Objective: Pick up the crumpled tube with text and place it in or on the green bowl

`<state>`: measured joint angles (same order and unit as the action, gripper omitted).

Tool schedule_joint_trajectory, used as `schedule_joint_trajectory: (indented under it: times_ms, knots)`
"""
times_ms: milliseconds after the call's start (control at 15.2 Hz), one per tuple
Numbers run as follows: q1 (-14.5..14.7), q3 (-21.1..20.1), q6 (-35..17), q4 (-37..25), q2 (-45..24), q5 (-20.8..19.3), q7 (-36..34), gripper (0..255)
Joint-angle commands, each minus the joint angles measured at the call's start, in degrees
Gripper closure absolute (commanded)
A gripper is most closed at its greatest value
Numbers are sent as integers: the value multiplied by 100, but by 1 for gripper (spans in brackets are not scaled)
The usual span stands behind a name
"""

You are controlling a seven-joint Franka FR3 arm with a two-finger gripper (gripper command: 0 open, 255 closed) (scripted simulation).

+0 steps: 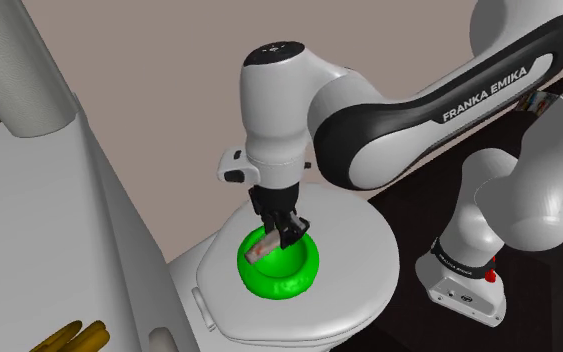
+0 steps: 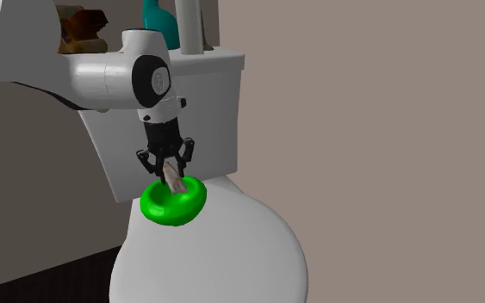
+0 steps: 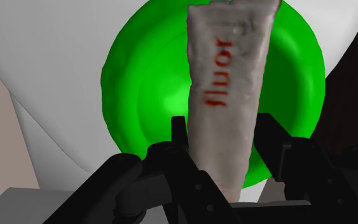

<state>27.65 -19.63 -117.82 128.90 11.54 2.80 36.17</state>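
Observation:
A crumpled whitish tube with red lettering is clasped between my black fingers. My gripper is shut on its upper part. The green bowl sits on the white toilet lid, and the tube hangs tilted just over the bowl's hollow, its free end low inside the rim. In the second exterior view the gripper points straight down above the bowl, with the tube slanting into it.
The white cistern stands right behind the bowl, with a teal object and a brown one on top. A white pipe runs at the shoulder view's left. Dark floor lies beside the toilet.

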Motion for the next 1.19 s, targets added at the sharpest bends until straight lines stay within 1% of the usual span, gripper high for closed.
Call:
schedule_joint_trajectory:
  times_ms: [0, 396, 924, 990, 1122]
  knots:
    - [1, -16, -164, 95, -68, -18, -22, 255]
    - [-5, -58, -702, 408, -305, -92, -93, 255]
    - [-6, -60, -702, 408, -305, -91, -92, 255]
    - [-6, -59, -704, 414, -300, -90, -90, 0]
    - [-9, -56, -708, 419, -299, -90, -85, 0]
